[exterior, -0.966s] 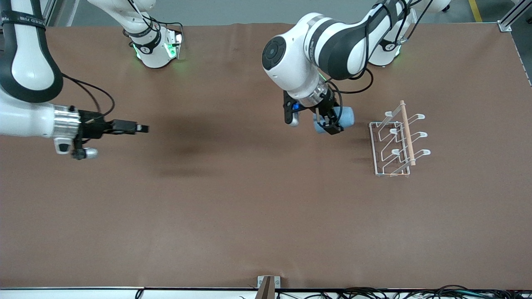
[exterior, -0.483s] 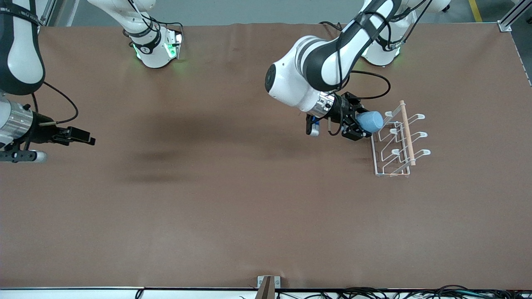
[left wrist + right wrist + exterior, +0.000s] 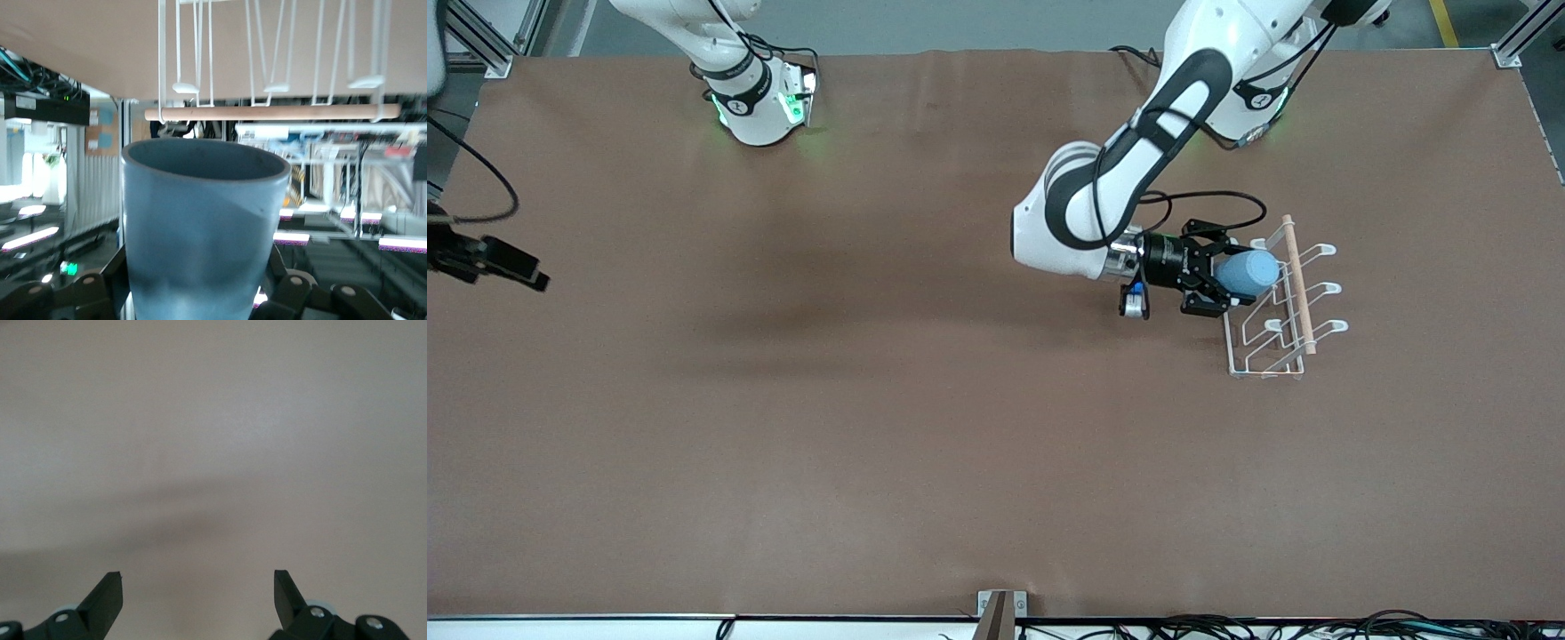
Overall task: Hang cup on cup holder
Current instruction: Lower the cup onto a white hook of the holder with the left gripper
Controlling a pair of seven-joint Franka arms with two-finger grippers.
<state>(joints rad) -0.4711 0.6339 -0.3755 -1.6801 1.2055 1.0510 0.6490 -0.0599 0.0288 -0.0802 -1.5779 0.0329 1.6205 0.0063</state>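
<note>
My left gripper [image 3: 1221,281] is shut on the light-blue cup [image 3: 1249,272] and holds it upside down, mouth toward the table. The cup is over the rack's edge, at the prongs of the row toward the right arm's end. In the left wrist view the cup [image 3: 203,227] fills the middle between my fingers, with the white wire prongs [image 3: 275,87] and the wooden rod [image 3: 300,111] just past its rim. My right gripper [image 3: 511,264] is open and empty over bare table at the right arm's end; its wrist view [image 3: 198,587] shows only tabletop.
The brown table [image 3: 925,444] holds nothing else. The arm bases [image 3: 760,111] stand along the back edge. A small metal bracket [image 3: 1000,607] and cables [image 3: 1227,627] lie at the edge nearest the front camera.
My left gripper has carried the cup toward the rack and turned it, so it now overlaps the rack's edge. My right arm has drawn back toward its own end of the table.
</note>
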